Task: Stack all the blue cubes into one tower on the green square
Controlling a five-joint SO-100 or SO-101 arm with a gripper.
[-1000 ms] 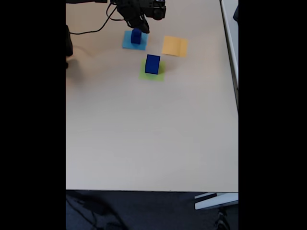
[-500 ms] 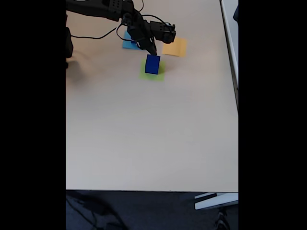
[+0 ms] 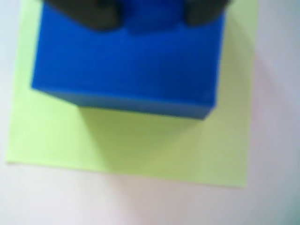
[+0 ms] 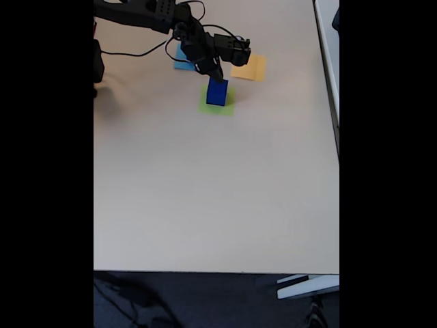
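Since a second ago the arm has swung from over the light-blue square [image 4: 181,63] toward the green square [image 4: 217,104], and the small cube that sat on the light-blue square is now hidden by the arm; in the last half second the gripper [image 4: 216,75] has barely shifted, now hanging right at the top of the large blue cube [image 4: 217,93].

In the wrist view, the large blue cube [image 3: 131,65] fills the upper part of the picture and sits on the green square [image 3: 140,145], which shows below it and along both sides, lying on the pale table [image 3: 276,117]. At the top edge two dark fingers [image 3: 89,11] flank a smaller blue cube [image 3: 150,14], and the gripper [image 3: 150,11] looks pinched on it, with that piece just over or touching the large cube's top; the blur hides which.

In the fixed view, the black arm [image 4: 143,12] reaches in from the table's far left corner, a cable looping beside it. The green square lies near the far edge of the table [image 4: 218,191], with the large blue cube upright on it. The light-blue square lies just behind and left, partly under the arm, and an orange-yellow square [image 4: 250,67] lies behind and right. The small cube cannot be made out here.
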